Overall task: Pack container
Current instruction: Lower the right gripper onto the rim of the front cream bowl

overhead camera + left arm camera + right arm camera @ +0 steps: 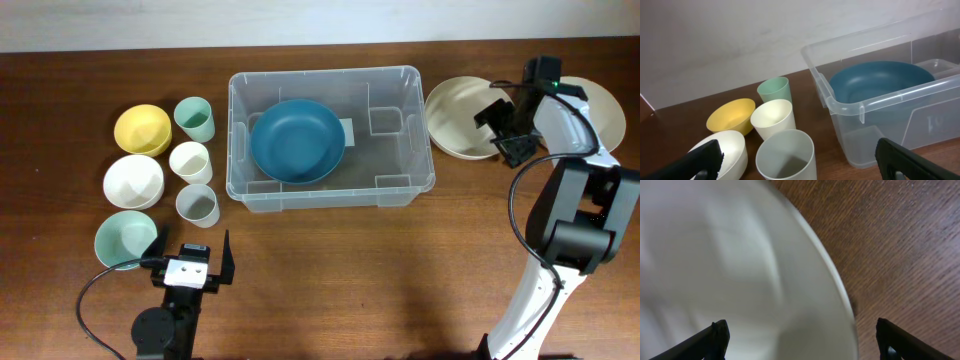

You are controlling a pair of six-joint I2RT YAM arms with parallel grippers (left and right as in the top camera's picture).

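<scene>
The large clear rectangular plastic container [420, 130] is set at the middle of the brown wooden worktop [330, 270], and a round dark-blue dish [297, 140] is already laid inside. The right gripper [503, 133] is held over a round cream plate [450, 120], jaws spread, nothing pinched. A descent and a closing on its rim are judged to be called for next. The left gripper [194, 245] is held with jaws spread, empty.

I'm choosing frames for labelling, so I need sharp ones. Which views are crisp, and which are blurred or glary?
Overhead: sharp and evenly lit, only faint sheen on the container walls. Left wrist: cups and blue bowl crisp, mild reflections on the clear plastic. Right wrist: the cream plate is very close and smeared out of focus; the wood table beside it shows clear grain.
</scene>
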